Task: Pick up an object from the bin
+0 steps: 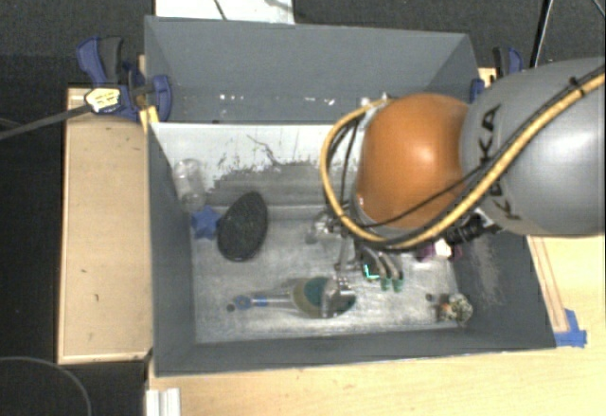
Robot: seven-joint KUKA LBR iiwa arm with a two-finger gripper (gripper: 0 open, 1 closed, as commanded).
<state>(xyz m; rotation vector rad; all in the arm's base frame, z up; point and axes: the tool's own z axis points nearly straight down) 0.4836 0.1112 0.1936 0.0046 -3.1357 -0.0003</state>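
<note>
Camera view. Gripper (339, 291), below the orange wrist cover (407, 158), sits low over the green round head of a slim-handled tool (305, 295) at the bin's (170, 253) 6 o'clock. Whether it is open or closed, we cannot tell. The tool's long axis runs 9–3 o'clock, head toward 3. We advise closing across that axis.

The hand (343, 287) hangs low over a blue-handled green tool (305, 294), perhaps touching it.
</note>
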